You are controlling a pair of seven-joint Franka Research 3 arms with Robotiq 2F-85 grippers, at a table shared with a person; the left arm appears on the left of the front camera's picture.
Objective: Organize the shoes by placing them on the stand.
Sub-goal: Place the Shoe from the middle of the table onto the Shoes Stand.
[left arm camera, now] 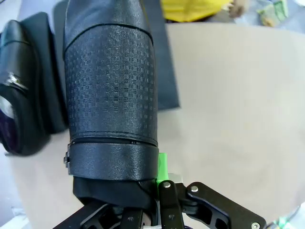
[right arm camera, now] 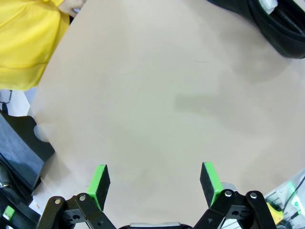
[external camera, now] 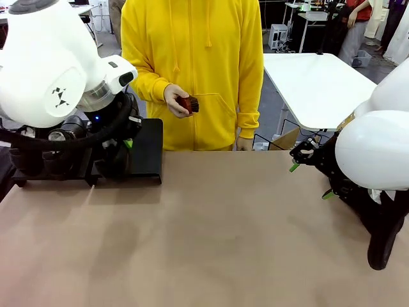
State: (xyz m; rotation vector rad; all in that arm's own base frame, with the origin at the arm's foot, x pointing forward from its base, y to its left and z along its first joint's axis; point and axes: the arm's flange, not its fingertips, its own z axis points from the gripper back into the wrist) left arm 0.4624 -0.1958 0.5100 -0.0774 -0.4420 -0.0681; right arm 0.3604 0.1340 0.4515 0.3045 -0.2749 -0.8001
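Brown surface (external camera: pixel 223 230), black stand (left arm camera: pixel 167 86) far left with one shoe (left arm camera: pixel 21 95) resting on it; left hand (external camera: pixel 126 148) clamps a second shoe (left arm camera: pixel 109 95) over it, right hand (right arm camera: pixel 155 183) gapes wide.

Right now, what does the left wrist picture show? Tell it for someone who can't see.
The left gripper is shut on a black textured shoe in the middle. A second glossy shoe lies at the picture's left, the black stand shows behind them, and tan table spreads right.
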